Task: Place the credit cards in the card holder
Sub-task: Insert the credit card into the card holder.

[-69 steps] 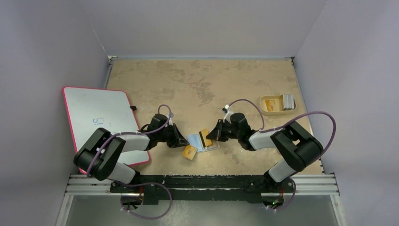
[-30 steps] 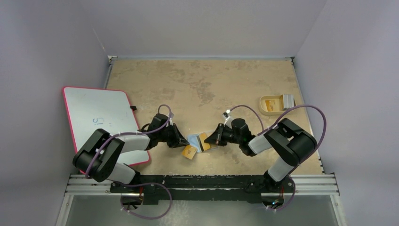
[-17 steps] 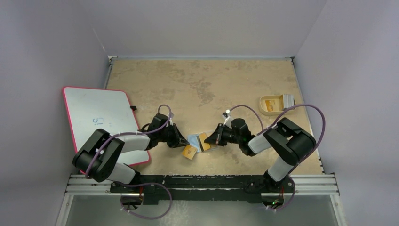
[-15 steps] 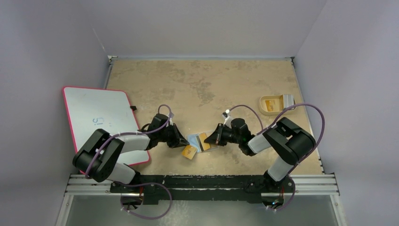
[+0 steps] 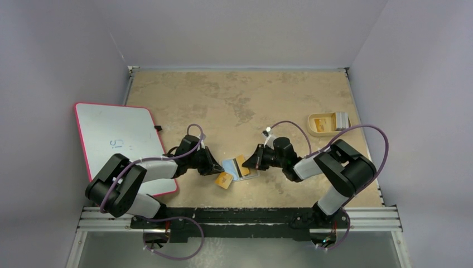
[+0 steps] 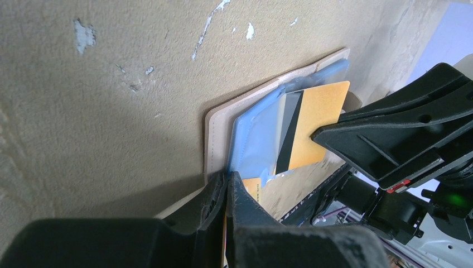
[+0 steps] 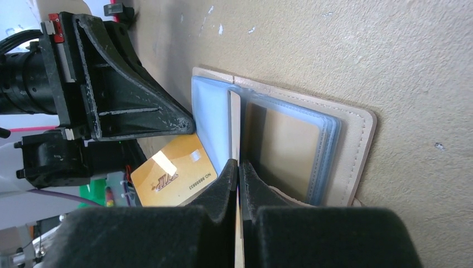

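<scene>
While the card holder lies open near the front middle of the table, blue lining upward, the two grippers meet it from opposite sides. The left gripper, fingers drawn together to a sliver, pinches the holder's left edge at the lining. The right gripper, fingers likewise pressed together, clamps a gold card by its right end. The card's black-striped end lies over the blue slots; whether it has entered one cannot be told. A second gold card lies flat just beside the holder's near edge. The widest stretch of tabletop lies beyond the holder, toward the far wall. A shallow tray holding pale cards sits well apart at right rear. A pink-rimmed whiteboard overhangs the left edge. The surface is mottled tan, flecked white; pale lilac walls enclose it.
</scene>
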Available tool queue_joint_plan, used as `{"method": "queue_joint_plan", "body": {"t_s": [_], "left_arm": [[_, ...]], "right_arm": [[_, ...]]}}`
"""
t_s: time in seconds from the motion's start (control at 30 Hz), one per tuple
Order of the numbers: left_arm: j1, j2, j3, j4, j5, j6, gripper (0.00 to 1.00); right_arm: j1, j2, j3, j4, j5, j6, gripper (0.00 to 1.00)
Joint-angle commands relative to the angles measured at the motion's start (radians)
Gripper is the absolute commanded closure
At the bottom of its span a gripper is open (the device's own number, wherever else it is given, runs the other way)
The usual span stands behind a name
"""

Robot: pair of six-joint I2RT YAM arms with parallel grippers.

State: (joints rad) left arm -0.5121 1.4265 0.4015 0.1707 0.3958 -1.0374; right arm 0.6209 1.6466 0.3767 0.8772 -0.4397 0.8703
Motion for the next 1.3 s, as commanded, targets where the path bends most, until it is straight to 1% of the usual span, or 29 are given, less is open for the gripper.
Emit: {"method": "queue_joint_plan", "body": {"t_s": [0.0, 0.07, 0.27, 0.47, 0.7, 0.93, 1.0, 1.07, 1.13, 1.23, 1.27], "left_arm": [[0.006, 0.010, -0.021, -0.080, -0.122, 0.026, 1.00], [0.006, 0.015, -0.025, -0.071, -0.119, 0.021, 1.00], [0.006, 0.014, -0.032, -0.063, -0.117, 0.015, 1.00], [0.006, 0.016, -0.032, -0.059, -0.120, 0.012, 1.00], [0.006, 0.021, -0.032, -0.056, -0.125, 0.012, 1.00], [0.006, 0.022, -0.036, -0.052, -0.126, 0.009, 1.00], [0.006, 0.020, -0.037, -0.052, -0.127, 0.006, 1.00], [0.006, 0.018, -0.036, -0.051, -0.127, 0.002, 1.00], [0.006, 0.018, -0.035, -0.049, -0.128, 0.001, 1.00], [0.006, 0.017, -0.035, -0.048, -0.126, 0.000, 1.00], [0.006, 0.016, -0.036, -0.048, -0.126, -0.001, 1.00]], "right_arm": [[-0.005, 0.025, 0.011, 0.027, 0.031, -0.036, 1.00], [-0.002, 0.044, -0.006, 0.099, 0.023, -0.014, 1.00], [-0.001, 0.072, -0.041, 0.191, 0.027, 0.013, 1.00], [0.010, 0.038, -0.073, 0.186, 0.041, 0.048, 1.00], [0.049, 0.035, -0.062, 0.142, 0.065, 0.072, 0.98], [0.072, 0.096, -0.065, 0.231, 0.082, 0.117, 0.99], [0.078, 0.101, -0.071, 0.245, 0.085, 0.132, 0.94], [0.080, 0.076, -0.074, 0.206, 0.092, 0.132, 0.87], [0.080, 0.010, -0.063, 0.075, 0.133, 0.106, 0.79], [0.080, -0.113, -0.016, -0.180, 0.209, 0.036, 0.65], [0.080, -0.151, 0.002, -0.256, 0.238, 0.006, 0.63]]}}
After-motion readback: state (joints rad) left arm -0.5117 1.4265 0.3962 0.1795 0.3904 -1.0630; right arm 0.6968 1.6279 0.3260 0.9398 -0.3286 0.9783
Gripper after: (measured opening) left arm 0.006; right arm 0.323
